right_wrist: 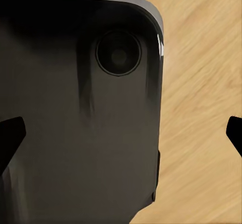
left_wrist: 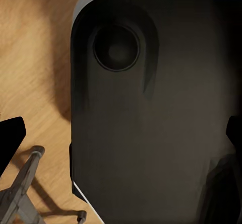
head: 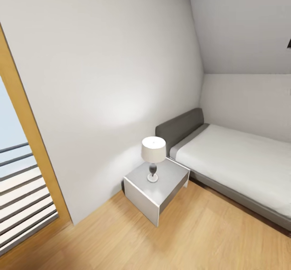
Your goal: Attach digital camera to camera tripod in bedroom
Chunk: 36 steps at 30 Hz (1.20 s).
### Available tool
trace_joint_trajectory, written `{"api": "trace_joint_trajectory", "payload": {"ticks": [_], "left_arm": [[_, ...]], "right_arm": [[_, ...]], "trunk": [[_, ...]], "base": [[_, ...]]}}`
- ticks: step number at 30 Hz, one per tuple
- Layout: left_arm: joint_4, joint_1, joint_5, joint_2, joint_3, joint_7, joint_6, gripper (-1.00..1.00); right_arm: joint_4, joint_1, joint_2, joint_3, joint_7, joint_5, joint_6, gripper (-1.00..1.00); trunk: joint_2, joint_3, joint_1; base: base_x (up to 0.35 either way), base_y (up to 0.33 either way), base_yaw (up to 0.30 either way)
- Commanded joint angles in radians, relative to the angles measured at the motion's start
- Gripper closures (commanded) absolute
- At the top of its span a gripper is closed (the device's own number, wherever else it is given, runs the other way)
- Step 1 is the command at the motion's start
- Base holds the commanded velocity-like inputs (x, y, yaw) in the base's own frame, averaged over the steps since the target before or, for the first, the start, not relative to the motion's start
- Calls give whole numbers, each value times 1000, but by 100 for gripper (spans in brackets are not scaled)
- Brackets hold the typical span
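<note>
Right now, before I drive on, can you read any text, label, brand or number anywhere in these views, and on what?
None: no readable text in any view.
Table lamp, bedside table, bed and walls: plain, unmarked.
Dark robot base panel in the wrist views: no lettering visible.

White lamp [head: 153, 155] on grey nightstand [head: 157, 189] beside grey bed [head: 238, 161]; wood floor [head: 121, 237], sloped ceiling [head: 242, 23].
</note>
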Motion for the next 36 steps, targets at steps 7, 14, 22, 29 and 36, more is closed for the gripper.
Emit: {"api": "trace_joint_trajectory", "payload": {"ticks": [7, 14, 22, 29, 36], "left_arm": [[0, 0, 5, 0, 1, 0, -1, -100], [0, 1, 5, 0, 1, 0, -1, -100], [0, 0, 5, -1, 2, 0, -2, -100], [0, 0, 6, -1, 2, 2, -2, -100], [0, 0, 6, 0, 2, 2, -2, -100]], "right_arm": [[0, 0, 0, 0, 0, 0, -3, -100], [0, 0, 0, 0, 0, 0, -3, -100], [0, 0, 0, 0, 0, 0, -3, -100], [0, 0, -3, 3, 2, 4, -3, -100], [0, 0, -3, 5, 1, 5, -4, -100]], "trunk": [[0, -1, 0], [0, -1, 0], [0, -1, 0], [0, -1, 0], [0, -1, 0]], "base": [[0, 2, -159], [0, 0, -156], [0, 0, -120], [-109, 145, -15], [-167, 249, -1]]}}
